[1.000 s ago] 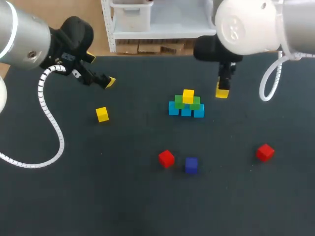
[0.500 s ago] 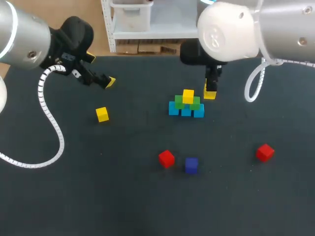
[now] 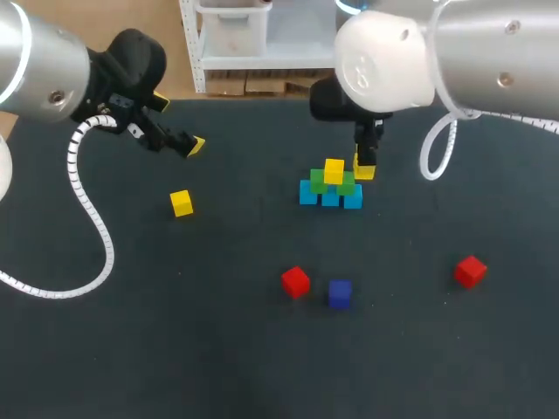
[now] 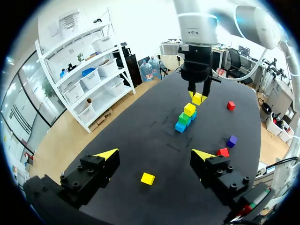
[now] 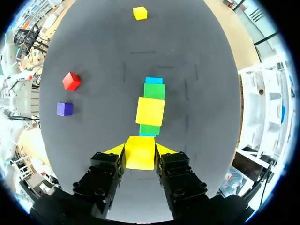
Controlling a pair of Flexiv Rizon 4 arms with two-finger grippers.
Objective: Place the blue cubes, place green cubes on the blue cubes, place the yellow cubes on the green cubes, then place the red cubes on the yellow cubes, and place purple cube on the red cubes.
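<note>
The right claw [image 5: 139, 150] is closed snugly on a yellow cube [image 5: 139, 158], pinching its two opposite flat sides, with the stack [image 5: 154, 90] of blue, green and yellow cubes just ahead of it on the counter [image 5: 93, 47]. The cube looks light, rigid and smooth-faced, so a centred grip on parallel sides should suit. A slight nudge could likely topple the loose stack.

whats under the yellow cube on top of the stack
The stacked yellow cube sits on two green cubes, which rest on a row of blue cubes. Where the faces meet is covered, but the yellow cube can be seen to overlap both green ones.
</note>
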